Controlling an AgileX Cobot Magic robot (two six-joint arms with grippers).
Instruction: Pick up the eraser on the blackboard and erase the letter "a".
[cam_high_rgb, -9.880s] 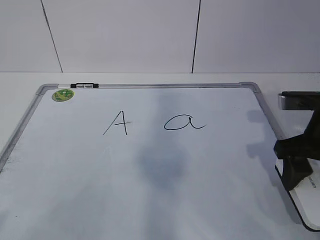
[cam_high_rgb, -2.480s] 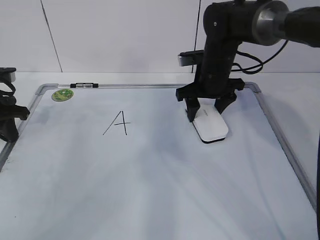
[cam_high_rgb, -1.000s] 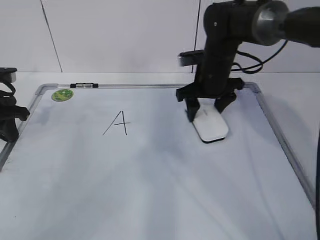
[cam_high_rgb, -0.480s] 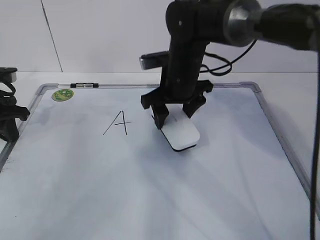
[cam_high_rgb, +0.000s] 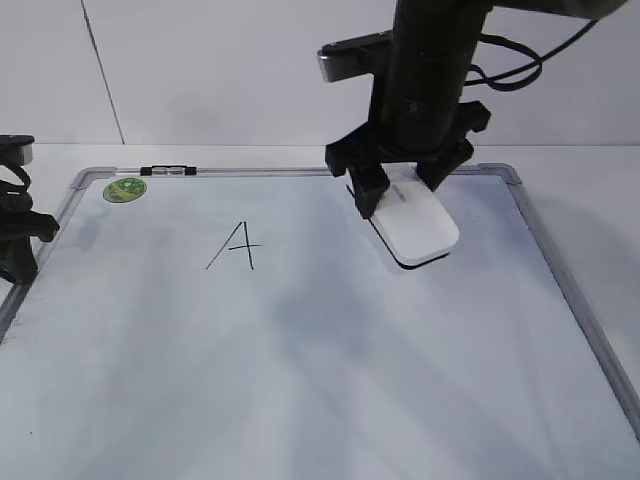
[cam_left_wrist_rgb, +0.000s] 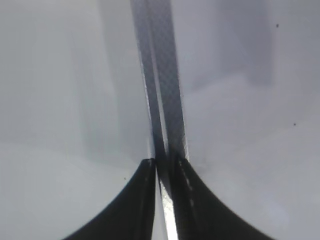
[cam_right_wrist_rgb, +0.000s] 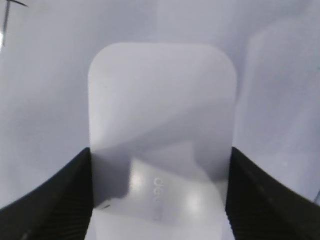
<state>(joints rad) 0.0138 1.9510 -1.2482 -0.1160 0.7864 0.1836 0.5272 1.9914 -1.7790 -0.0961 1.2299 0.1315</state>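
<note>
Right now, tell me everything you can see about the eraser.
The eraser is an oblong white block, plastic by its look, with rounded corners, a dark underside showing along its near edge, and faint grey lettering on top in the right wrist view. The right gripper clamps its far end by the two long sides. It is tilted, near end lower, over the right half of the blackboard; whether it touches the surface I cannot tell.

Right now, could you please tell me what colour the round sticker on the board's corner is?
Green, with some lighter markings; the sticker shows best in the exterior view.
</note>
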